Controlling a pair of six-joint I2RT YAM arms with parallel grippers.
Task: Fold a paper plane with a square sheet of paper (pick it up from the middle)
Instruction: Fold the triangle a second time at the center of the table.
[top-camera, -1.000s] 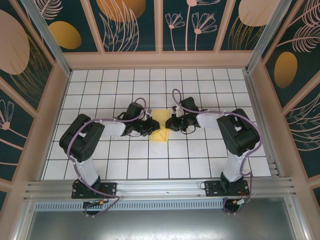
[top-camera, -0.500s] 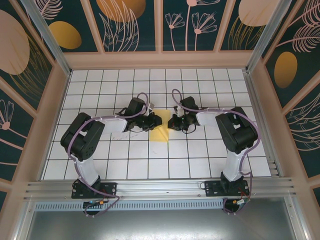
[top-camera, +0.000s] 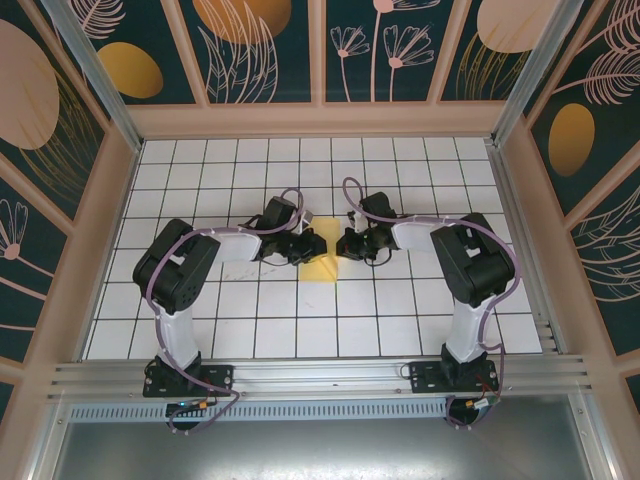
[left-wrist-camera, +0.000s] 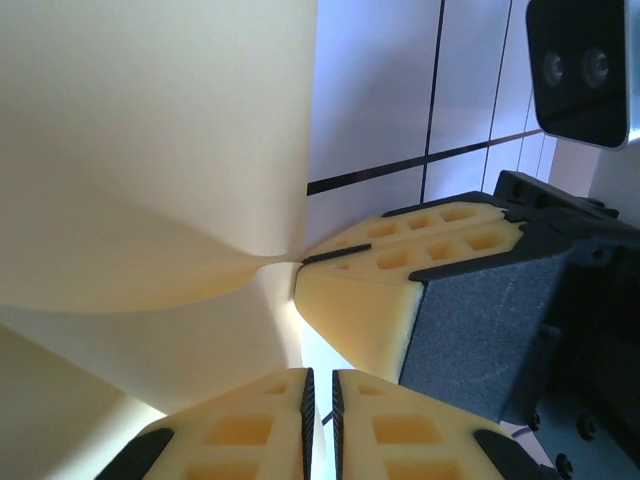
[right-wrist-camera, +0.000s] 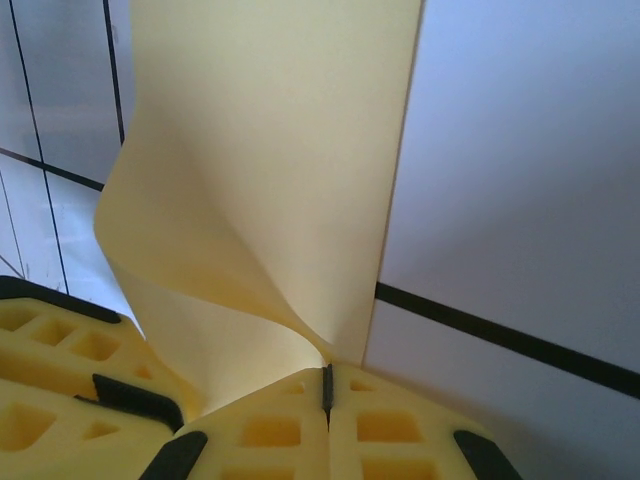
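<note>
Tiled tabletop open all round; left gripper and right gripper (tips close), only the right pinching sheet edge.

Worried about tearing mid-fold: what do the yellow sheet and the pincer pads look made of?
Square sheet of paper: thin, matte, pale-yellow paper; it bends in a soft curl rather than a hard crease. Right pincer pads: matte yellow, probably foam or soft rubber, judging by the moulded square pockets and rounded edges.

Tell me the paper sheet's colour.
The square sheet of paper is plain pale yellow; clearest in the right wrist view.
</note>
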